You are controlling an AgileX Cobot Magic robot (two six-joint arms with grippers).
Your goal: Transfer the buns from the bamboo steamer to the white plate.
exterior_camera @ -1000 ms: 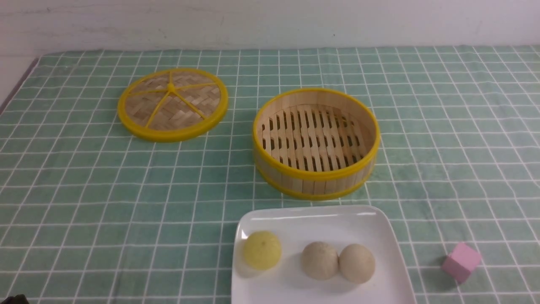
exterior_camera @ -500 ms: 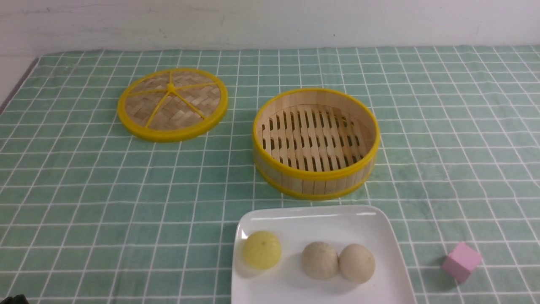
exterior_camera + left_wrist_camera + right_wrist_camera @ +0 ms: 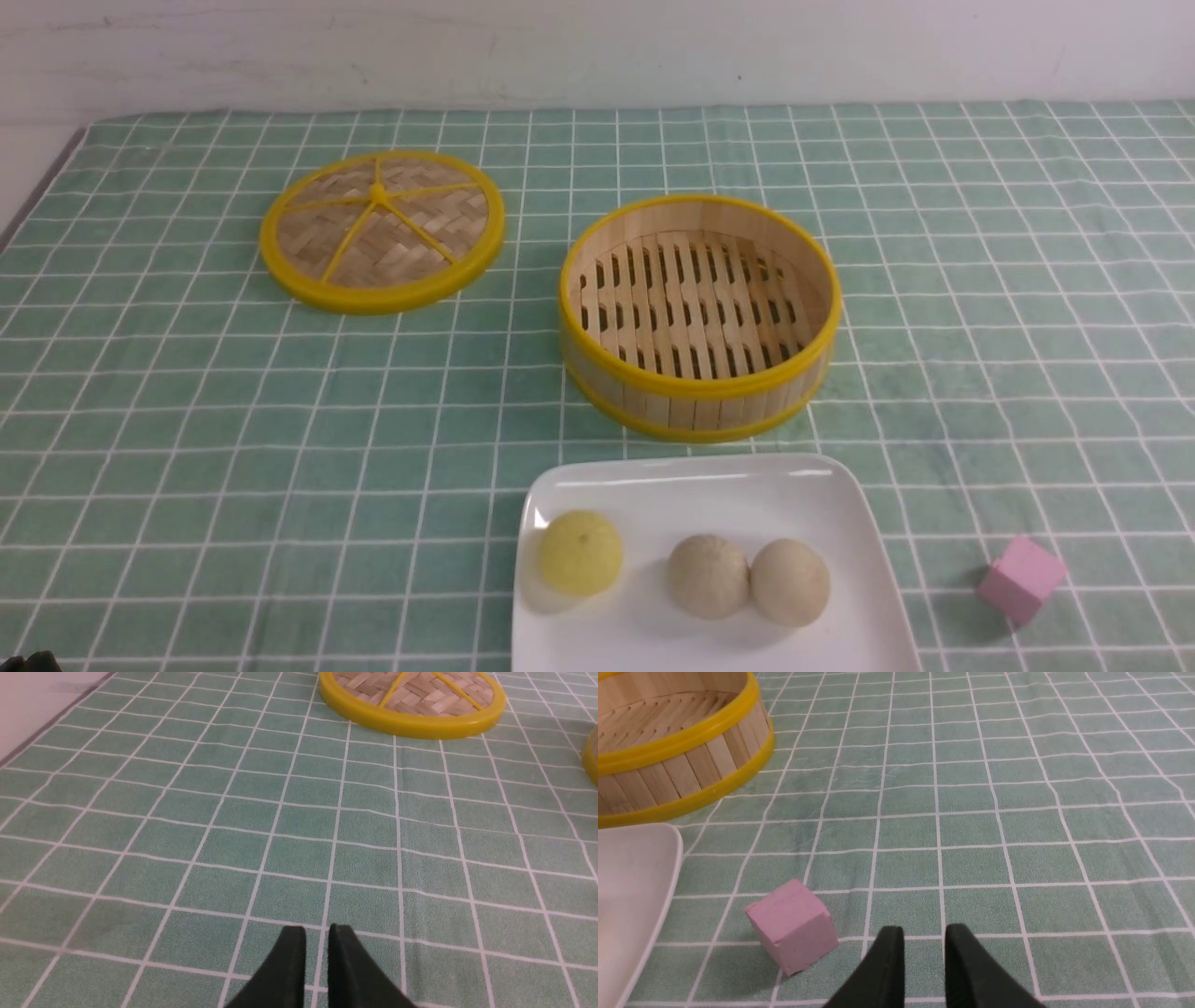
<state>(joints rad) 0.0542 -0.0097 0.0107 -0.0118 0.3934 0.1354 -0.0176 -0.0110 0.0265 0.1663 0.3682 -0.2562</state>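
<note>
In the front view, the white plate lies on the near part of the table, its near edge cut off by the frame. Three round buns sit on it: the pale yellow bun on the left, the greyer beige bun in the middle, and the cream-beige bun on the right. The two beige ones appear to touch, and the yellow one lies apart from them. The bamboo steamer stands upright and open just beyond the plate, with its slatted floor in sight. The woven lid, rimmed and spoked in yellow, lies flat on the far left. A pink block rests near, to the right of the plate.

In the left wrist view, the dark fingertips of the left hand stand slightly apart, with a narrow gap between them and tablecloth showing through. Parts of the lid and steamer are in sight.

In the right wrist view, the right hand also has its tips apart, a little wider, holding nothing. The pink block is near the plate, whose edge shows beside part of the steamer.
</note>
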